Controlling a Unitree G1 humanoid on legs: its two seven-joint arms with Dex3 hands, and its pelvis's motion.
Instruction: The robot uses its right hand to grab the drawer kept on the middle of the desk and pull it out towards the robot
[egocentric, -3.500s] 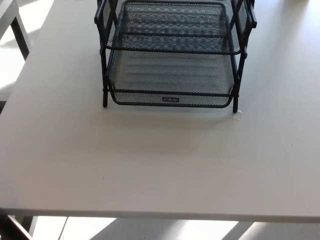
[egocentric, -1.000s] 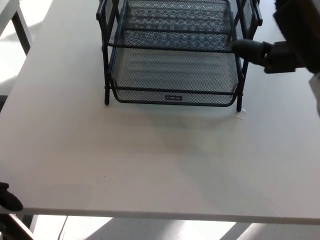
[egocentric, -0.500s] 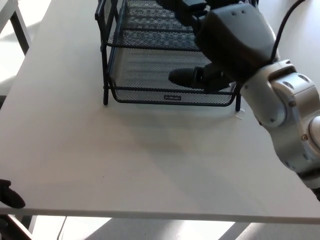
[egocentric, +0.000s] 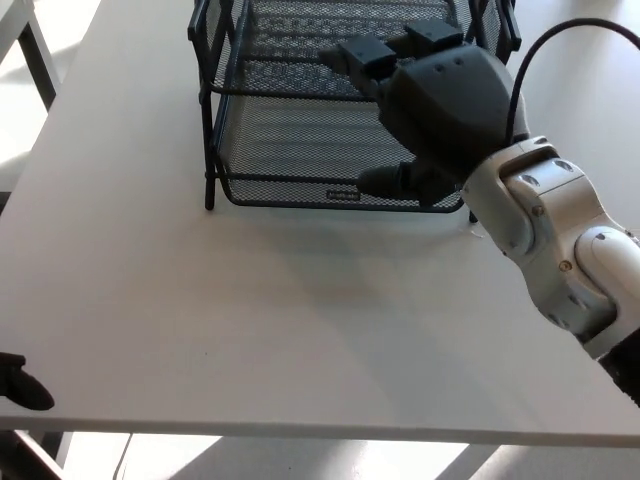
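Drawer (egocentric: 300, 150) not yet pulled out; right hand (egocentric: 430, 100) at its front rim, grip unclear; pull remains

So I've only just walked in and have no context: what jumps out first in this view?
The right hand, black on a grey-white arm reaching in from the right, hangs over the front right of a black mesh drawer rack at the far middle of the white desk. Its thumb lies at the lower drawer's front rim. A dark bit of the left hand shows at the near left edge.
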